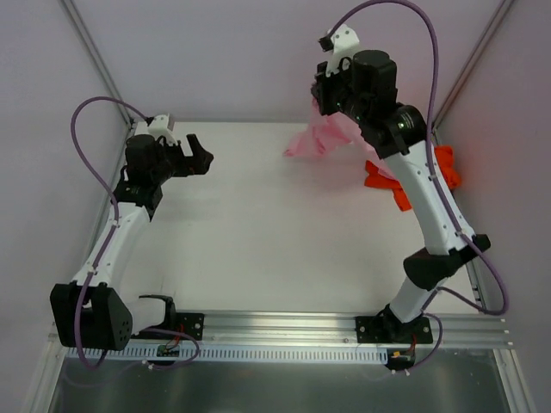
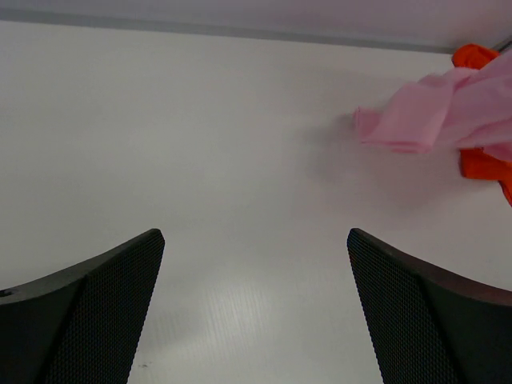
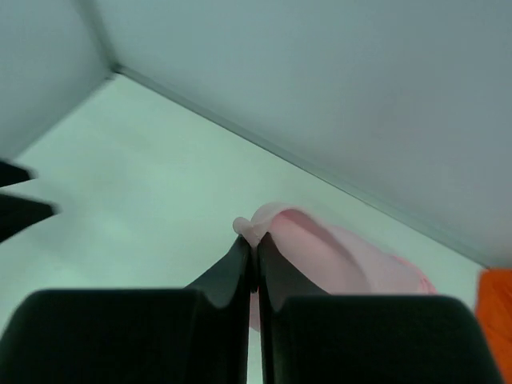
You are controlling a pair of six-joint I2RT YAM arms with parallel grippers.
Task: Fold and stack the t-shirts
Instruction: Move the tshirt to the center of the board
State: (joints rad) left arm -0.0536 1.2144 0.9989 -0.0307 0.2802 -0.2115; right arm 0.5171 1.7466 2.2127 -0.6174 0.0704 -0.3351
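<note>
The light pink t-shirt (image 1: 317, 138) hangs bunched at the back right of the table, lifted off it by my right gripper (image 1: 323, 101). In the right wrist view the right gripper (image 3: 254, 240) is shut on a fold of the pink t-shirt (image 3: 336, 260). The orange-red t-shirt (image 1: 383, 178) lies crumpled on the table under and behind the right arm. My left gripper (image 1: 200, 153) is open and empty above the table's left side. In the left wrist view it (image 2: 254, 240) faces the pink t-shirt (image 2: 432, 116) and the orange-red t-shirt (image 2: 480, 164) far off.
White table (image 1: 258, 224) enclosed by pale walls at the back and sides. An aluminium rail (image 1: 284, 325) with both arm bases runs along the near edge.
</note>
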